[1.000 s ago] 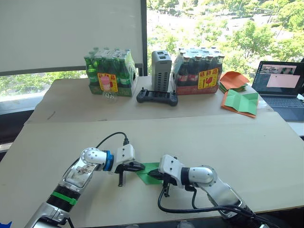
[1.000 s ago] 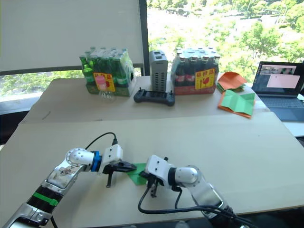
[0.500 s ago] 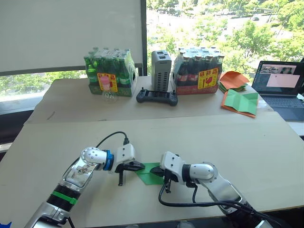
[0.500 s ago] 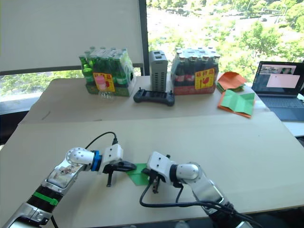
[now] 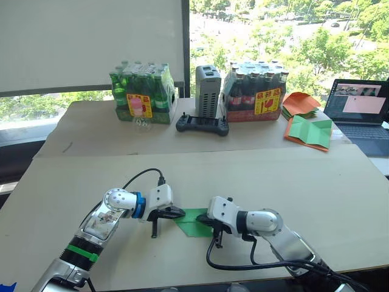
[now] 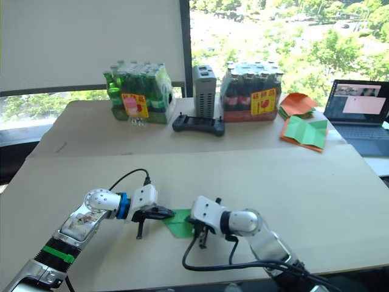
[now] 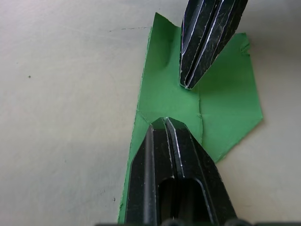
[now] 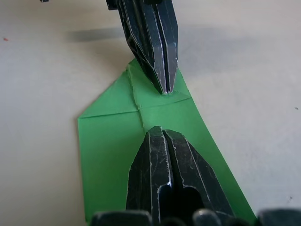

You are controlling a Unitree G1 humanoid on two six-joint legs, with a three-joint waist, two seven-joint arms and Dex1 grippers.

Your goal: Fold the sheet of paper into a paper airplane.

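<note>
Left eye: The left hand (image 5: pixel 172 213) and right hand (image 5: pixel 205 223) meet nose to nose over the paper (image 5: pixel 192 222), a small green folded wedge lying flat at the near middle of the worktop (image 5: pixel 316 182). Each hand presses down on one end of it.

Right eye: The same scene. Well apart, at the far edge, stand a green bottle pack (image 6: pixel 139 92), a dark bottle pack (image 6: pixel 250 90), a grey box (image 6: pixel 205 89) and a black controller (image 6: pixel 198 125). To the right lie a green-and-orange sheet (image 6: pixel 303 132) and an open laptop (image 6: pixel 361 113).

Left wrist: The left hand's fingers (image 7: pixel 175 169) are closed together, tips resting on the paper near its centre crease. The right hand's closed tips come in from the opposite side, just apart from them.

Right wrist: The right hand's fingers (image 8: pixel 171 179) are likewise closed, empty, and pinning the paper; the paper's point lies under the left hand's tips.

Change: Compared with a second ago, the right arm has swung round and its hand has slid a little further along the paper; the left hand has stayed put. The paper has not visibly shifted.

Meaning: This looks like a crease being pressed flat while the other hand anchors the sheet. The wedge shape suggests the nose folds are done; wings probably remain.

Risk: With nothing gripped, the thin paper could skid under a sliding tip.
</note>
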